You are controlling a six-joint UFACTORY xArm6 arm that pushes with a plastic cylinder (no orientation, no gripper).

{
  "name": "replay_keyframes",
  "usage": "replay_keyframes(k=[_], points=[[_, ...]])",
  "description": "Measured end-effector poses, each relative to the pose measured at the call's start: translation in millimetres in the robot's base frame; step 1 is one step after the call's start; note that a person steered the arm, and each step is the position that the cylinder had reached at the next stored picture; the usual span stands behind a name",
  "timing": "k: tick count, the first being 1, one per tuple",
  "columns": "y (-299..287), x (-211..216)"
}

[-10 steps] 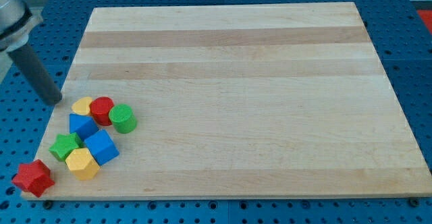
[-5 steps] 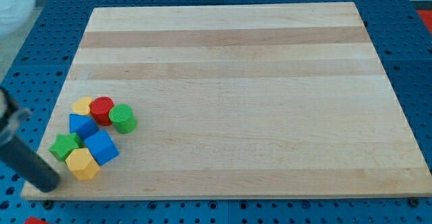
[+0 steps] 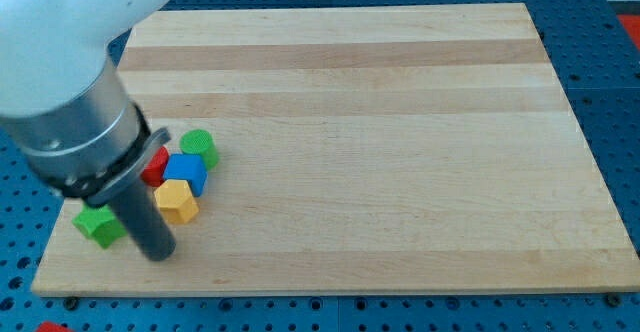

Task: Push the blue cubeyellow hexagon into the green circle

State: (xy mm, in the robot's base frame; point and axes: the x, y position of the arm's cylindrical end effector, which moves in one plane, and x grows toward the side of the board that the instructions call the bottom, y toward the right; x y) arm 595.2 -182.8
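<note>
My tip [image 3: 160, 254] rests on the board near the view's bottom left. It is just below and left of the yellow hexagon [image 3: 177, 201]. The blue cube [image 3: 187, 172] sits right above the hexagon, touching it. The green circle [image 3: 198, 147] stands just above the blue cube, close to it. A red block [image 3: 156, 165] lies left of the blue cube, partly hidden by my arm. A green star [image 3: 100, 223] lies left of my rod. My arm covers the board's left part and may hide other blocks.
The wooden board [image 3: 400, 122] lies on a blue perforated table. A red shape [image 3: 48, 326] shows at the view's bottom edge, off the board. The board's left edge is close to my arm.
My tip swept from the board's bottom left corner rightwards under the cluster. The yellow hexagon, blue cube and green circle moved up and right. The red star was knocked off the board earlier.
</note>
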Motion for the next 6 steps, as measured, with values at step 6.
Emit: replay_keyframes(k=[6], points=[[117.7, 1.1]])
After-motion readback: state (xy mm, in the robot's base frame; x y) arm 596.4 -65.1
